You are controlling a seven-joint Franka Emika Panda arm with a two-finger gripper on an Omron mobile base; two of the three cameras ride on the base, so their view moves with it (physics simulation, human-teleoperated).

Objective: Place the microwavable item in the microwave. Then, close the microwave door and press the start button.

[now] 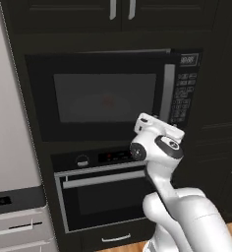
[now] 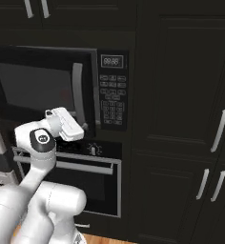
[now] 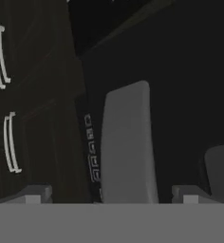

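One red blur (image 1: pixel 107 101) glows faintly behind the dark window of the microwave (image 1: pixel 113 93), near the middle of the cavity; it is too dim to tell its shape. The microwave door (image 2: pixel 40 86) stands slightly ajar, its handle edge a little forward of the keypad panel (image 2: pixel 113 97). The vertical silver handle (image 1: pixel 167 93) sits beside that panel. The end effector (image 3: pixel 114 197) is close in front of the handle, which rises large between the two spread fingertips (image 3: pixel 35 194) in the hand view. Nothing is pinched between them. Below the microwave is an oven (image 1: pixel 101 197) with a horizontal bar. Dark cabinets (image 2: pixel 186 143) with pale handles stand to the right.
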